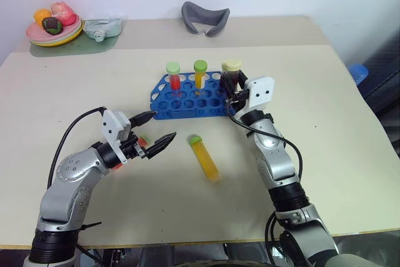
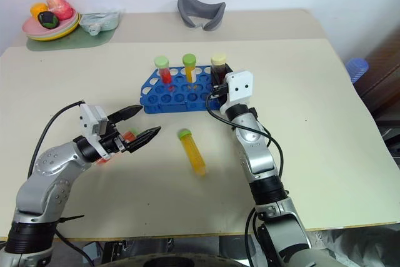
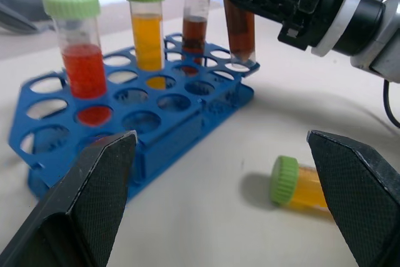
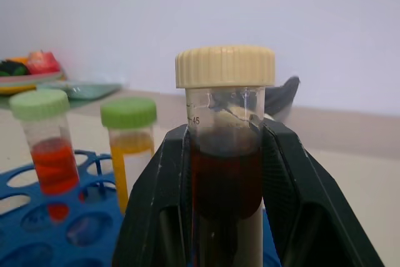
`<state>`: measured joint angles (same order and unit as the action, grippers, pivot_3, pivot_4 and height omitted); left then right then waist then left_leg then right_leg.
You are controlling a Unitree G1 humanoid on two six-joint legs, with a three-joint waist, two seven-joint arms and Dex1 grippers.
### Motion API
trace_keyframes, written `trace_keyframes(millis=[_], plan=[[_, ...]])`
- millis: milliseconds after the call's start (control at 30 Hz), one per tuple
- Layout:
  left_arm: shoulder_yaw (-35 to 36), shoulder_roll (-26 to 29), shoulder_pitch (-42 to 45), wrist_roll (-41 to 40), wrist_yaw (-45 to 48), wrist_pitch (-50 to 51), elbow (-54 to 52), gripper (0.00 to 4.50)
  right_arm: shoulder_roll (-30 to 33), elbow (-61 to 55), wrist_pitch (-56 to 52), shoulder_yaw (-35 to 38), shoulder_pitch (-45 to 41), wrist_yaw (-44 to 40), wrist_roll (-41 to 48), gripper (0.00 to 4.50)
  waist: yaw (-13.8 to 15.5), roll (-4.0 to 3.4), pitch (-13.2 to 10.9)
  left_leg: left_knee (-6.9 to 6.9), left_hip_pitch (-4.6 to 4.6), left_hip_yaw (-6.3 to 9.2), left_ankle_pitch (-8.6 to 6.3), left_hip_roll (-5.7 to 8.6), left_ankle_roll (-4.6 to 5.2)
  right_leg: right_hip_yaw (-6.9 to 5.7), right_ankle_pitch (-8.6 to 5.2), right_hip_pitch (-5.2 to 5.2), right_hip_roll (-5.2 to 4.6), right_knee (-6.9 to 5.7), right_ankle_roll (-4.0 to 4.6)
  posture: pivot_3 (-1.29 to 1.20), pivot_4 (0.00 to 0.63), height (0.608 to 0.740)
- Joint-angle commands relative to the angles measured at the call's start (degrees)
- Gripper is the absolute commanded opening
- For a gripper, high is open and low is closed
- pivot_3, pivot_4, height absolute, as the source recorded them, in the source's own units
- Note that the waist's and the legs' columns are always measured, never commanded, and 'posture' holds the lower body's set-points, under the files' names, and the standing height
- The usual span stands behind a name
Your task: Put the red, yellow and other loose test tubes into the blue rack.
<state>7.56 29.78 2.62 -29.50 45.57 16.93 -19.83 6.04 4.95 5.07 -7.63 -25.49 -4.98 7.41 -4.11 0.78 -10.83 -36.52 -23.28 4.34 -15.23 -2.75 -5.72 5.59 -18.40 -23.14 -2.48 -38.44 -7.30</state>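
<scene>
**Brown tube poised over rack corner: risk of a missed hole**

Clamped upright in the right gripper (image 1: pixel 232 84), jaws shut tight on its body below the cream cap: a brown tube (image 4: pixel 225 173), hanging at the right end of the blue rack (image 1: pixel 187 96). In the left wrist view, tip low at the corner hole, not clearly seated. Already standing in the second row from the back: a red tube (image 1: pixel 174 77) and a yellow tube (image 1: pixel 200 74), both green-capped. Another brown tube (image 3: pixel 196 20), cream-capped, close behind the held one.

Likely trouble: tip catching the hole's rim and shoving or tipping the light rack; early release toppling the tube off the edge; knocking the neighbouring brown tube.

Still loose on the worktop (image 1: pixel 325 123): a yellow tube with green cap (image 1: pixel 203 157), lying on its side, free to roll. Left gripper (image 1: pixel 157 146) idle nearby, jaws spread wide, holding nothing.
</scene>
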Motion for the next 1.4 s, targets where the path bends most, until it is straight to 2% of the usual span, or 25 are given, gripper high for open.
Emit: trace_keyframes(millis=[33, 367, 633, 733, 867, 900, 1033, 1167, 1267, 1400], plan=[[1.32, 0.37, -0.28, -0.89, 0.46, -1.16, -0.88, 4.50, -1.26, 0.33, 1.81, 0.43, -0.14, -0.87, -1.10, 1.12, -0.01, 0.00, 0.00, -0.02, 0.00, 0.00, 0.00, 0.00, 0.00, 0.00, 0.00, 0.00, 0.00, -0.02, 0.00, 0.00, 0.150, 0.740], [1.00, -0.16, -1.45, -0.24, 1.20, -2.56, -0.27, 4.50, -3.39, 6.08, 5.62, 2.72, -2.91, -1.10, -2.72, 1.12, -0.03, -0.01, 0.01, -0.04, 0.01, 0.00, 0.01, 0.00, -0.01, 0.00, 0.00, 0.02, -0.01, -0.03, 0.00, 0.00, 0.150, 0.740], [1.01, -0.09, -1.69, -0.37, 1.66, -3.56, 0.75, 4.50, -4.20, 6.88, 7.08, 3.26, -1.69, -2.59, -2.26, 1.12, -0.03, -0.01, 0.01, -0.06, 0.02, 0.00, 0.01, 0.00, -0.01, 0.00, 0.00, 0.02, 0.00, -0.08, 0.00, 0.00, 0.150, 0.740], [1.27, 0.07, -1.43, -0.52, 1.82, -3.41, 1.03, 4.50, -4.46, 5.80, 7.15, 3.44, -1.36, -3.16, -2.07, 2.29, -0.02, -0.01, 0.01, -0.06, 0.02, 0.00, 0.01, 0.00, -0.01, 0.00, 0.00, 0.02, 0.00, -0.09, 0.00, 0.00, 0.150, 0.740], [1.44, 0.26, -1.02, -0.61, 1.85, -3.25, 1.24, 4.50, -4.37, 3.96, 6.84, 3.91, -1.59, -2.96, -2.70, 4.31, -0.02, -0.01, 0.00, -0.06, 0.02, 0.00, 0.01, 0.00, -0.01, 0.00, 0.00, 0.02, 0.00, -0.10, 0.00, 0.00, 0.150, 0.740], [1.45, 0.29, -0.97, -0.62, 1.85, -3.25, 1.26, 4.50, -4.30, 3.43, 6.65, 3.97, -1.63, -3.01, -2.72, 4.44, -0.02, -0.02, 0.00, -0.06, 0.02, 0.00, 0.01, 0.00, -0.01, 0.00, 0.00, 0.02, 0.00, -0.10, 0.00, 0.00, 0.150, 0.740], [1.25, 0.46, -0.24, -0.70, 1.54, -2.64, 1.20, 4.50, -2.70, -1.05, 4.92, 3.87, -1.40, -4.08, -3.10, 4.44, 0.02, -0.02, 0.00, -0.07, 0.02, 0.00, 0.01, 0.00, -0.01, 0.01, 0.00, 0.02, -0.01, -0.10, 0.00, 0.00, 0.150, 0.740], [2.05, 1.32, 0.96, -0.95, 0.34, -0.77, 0.53, 4.50, 1.06, -10.94, -1.25, 4.31, 0.46, -7.54, -0.94, 4.44, 0.12, -0.02, 0.00, -0.08, 0.01, 0.00, 0.00, 0.01, -0.01, 0.00, 0.00, 0.02, -0.02, -0.10, 0.00, 0.00, 0.150, 0.740], [3.90, 3.29, 0.77, -1.40, 0.40, 0.07, 0.30, 4.50, 7.00, -21.05, -11.52, 5.78, 3.54, -12.80, 4.31, 4.44, 0.17, -0.02, 0.00, -0.08, 0.01, 0.01, 0.00, 0.01, -0.01, 0.00, 0.00, 0.02, -0.02, -0.11, 0.00, 0.00, 0.150, 0.740], [6.18, 5.84, 0.01, -1.67, 1.45, 0.15, 1.04, 4.50, 17.91, -35.43, -31.74, 9.76, 8.50, -19.12, 17.97, 4.44, 0.17, -0.05, -0.02, -0.09, 0.01, 0.02, 0.00, 0.01, 0.01, 0.00, 0.00, 0.04, -0.01, -0.10, 0.00, 0.00, 0.150, 0.740]])
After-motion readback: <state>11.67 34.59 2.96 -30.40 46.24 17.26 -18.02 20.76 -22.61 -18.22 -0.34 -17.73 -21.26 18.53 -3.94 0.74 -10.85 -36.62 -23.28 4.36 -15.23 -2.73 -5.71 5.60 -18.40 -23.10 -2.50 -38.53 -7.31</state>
